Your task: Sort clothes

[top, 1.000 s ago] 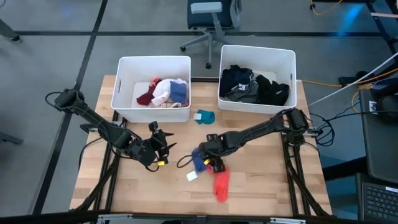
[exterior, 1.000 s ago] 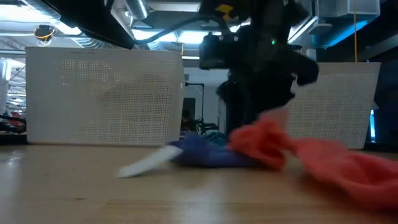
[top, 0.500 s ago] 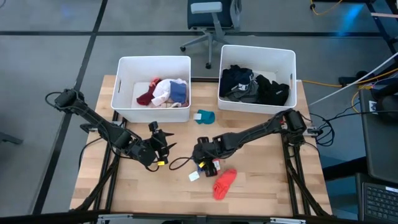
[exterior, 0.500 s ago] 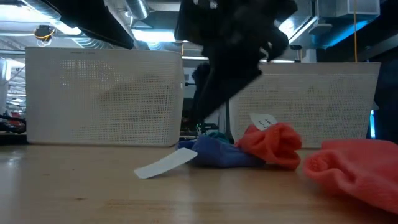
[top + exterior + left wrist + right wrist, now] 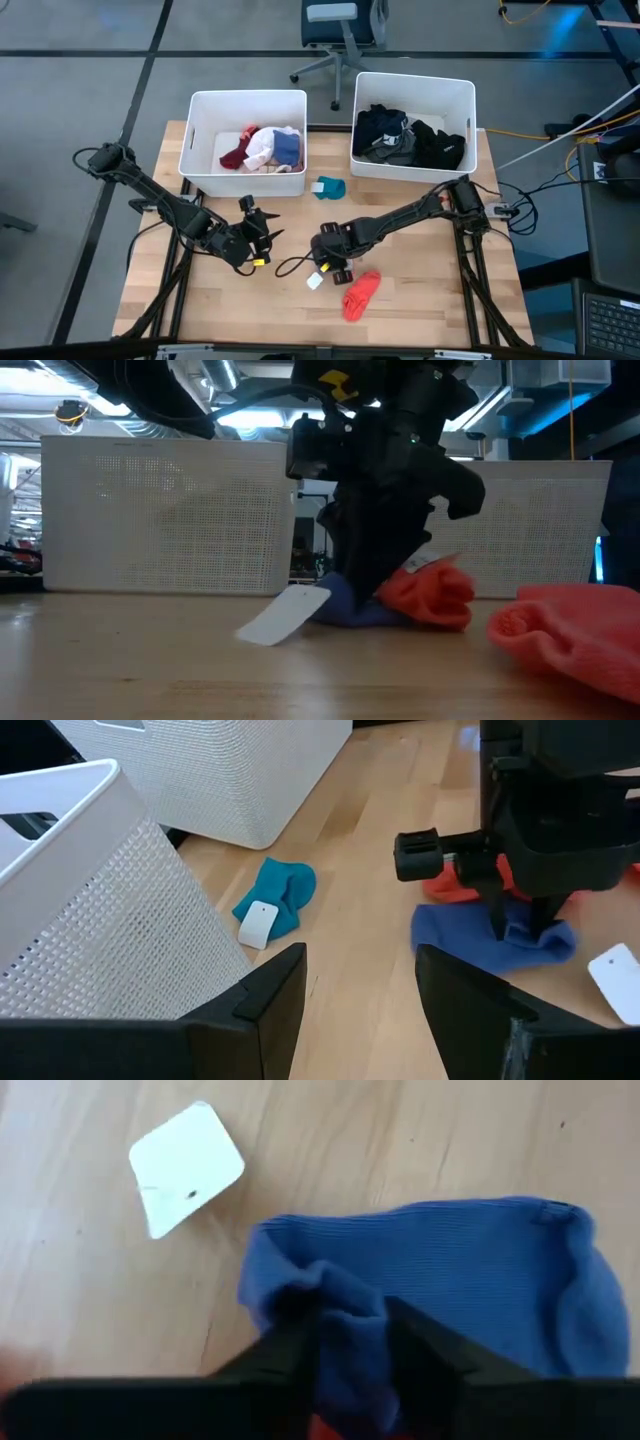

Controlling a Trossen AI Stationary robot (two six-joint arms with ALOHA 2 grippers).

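A blue garment with a white tag lies on the table's middle; it also shows in the low view. My right gripper is down on it and shut on its cloth. A red garment lies just nearer the table's front edge, and red cloth touches the blue garment. A teal garment lies in front of the bins. My left gripper is open and empty, left of the blue garment. My right gripper pinches a raised fold of the blue garment between its two fingers, near the tag-side edge. The fingers come from above, pointing down. The rest of the garment lies flat on the table.
The left white bin holds maroon, white and blue garments. The right white bin holds black and grey garments. Both stand along the table's far edge. A loose cable lies between the grippers. Bare wood shows at the near left.
My right gripper has moved a little toward the table's left edge, off the red garment, risen and tipped, then come down on the blue garment. The red cloth has gone from looking like one stretch to showing as two separate pieces. The white tag has shifted and tipped up.
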